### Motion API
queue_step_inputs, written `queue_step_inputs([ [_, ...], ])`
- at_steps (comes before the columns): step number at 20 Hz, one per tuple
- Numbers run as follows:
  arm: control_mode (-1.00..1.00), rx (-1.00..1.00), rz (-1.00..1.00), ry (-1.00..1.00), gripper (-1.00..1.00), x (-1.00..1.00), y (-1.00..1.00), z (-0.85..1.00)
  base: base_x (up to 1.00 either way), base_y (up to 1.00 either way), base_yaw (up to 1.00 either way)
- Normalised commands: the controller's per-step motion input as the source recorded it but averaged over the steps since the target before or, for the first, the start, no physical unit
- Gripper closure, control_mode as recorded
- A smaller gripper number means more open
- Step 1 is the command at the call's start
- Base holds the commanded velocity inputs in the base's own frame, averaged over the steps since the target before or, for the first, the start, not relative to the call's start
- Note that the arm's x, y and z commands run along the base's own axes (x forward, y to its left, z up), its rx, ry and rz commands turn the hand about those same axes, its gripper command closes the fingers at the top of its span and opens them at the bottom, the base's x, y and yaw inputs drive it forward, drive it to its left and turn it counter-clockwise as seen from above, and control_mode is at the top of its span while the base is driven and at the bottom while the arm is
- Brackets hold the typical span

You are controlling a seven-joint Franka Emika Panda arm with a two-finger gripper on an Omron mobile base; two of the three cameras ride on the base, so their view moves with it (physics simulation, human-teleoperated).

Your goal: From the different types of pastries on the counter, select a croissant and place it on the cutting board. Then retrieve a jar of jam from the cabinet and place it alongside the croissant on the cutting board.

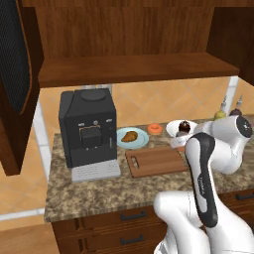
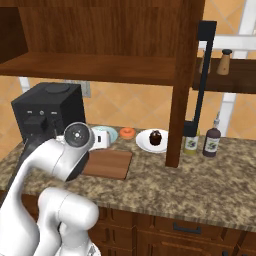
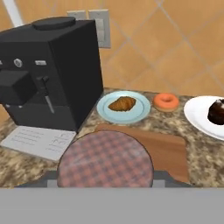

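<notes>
In the hand view my gripper (image 3: 105, 180) is shut on the jar of jam (image 3: 105, 158), seen from above as a round pink checked lid. It hangs over the near edge of the cutting board (image 3: 168, 148), which lies bare on the counter (image 1: 99, 191). The golden-brown croissant (image 3: 122, 103) rests on a pale blue plate (image 3: 105, 114) just beyond the board. To its right are the orange donut (image 3: 166, 101) and the dark cupcake (image 3: 216, 111) on a white plate. In the base views my white hand sits low over the board (image 1: 154, 161), hiding the jar.
A black coffee machine (image 1: 89, 126) stands left of the board with its grey drip tray in front. The cabinet shelf (image 1: 124, 69) runs overhead, its open door (image 1: 15, 74) at the left. The cabinet's other open door and two bottles (image 2: 212, 141) stand to the right.
</notes>
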Motion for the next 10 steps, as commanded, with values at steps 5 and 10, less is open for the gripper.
queue_step_inputs([
  [5, -1.0, -0.05, 0.0, -0.23, 1.0, 0.86, 0.05, -0.88, 0.0, 0.0, 0.0],
  [10, -1.0, -0.01, 0.11, 0.06, 1.0, 0.63, -0.41, -0.17, 0.0, 0.0, 0.0],
])
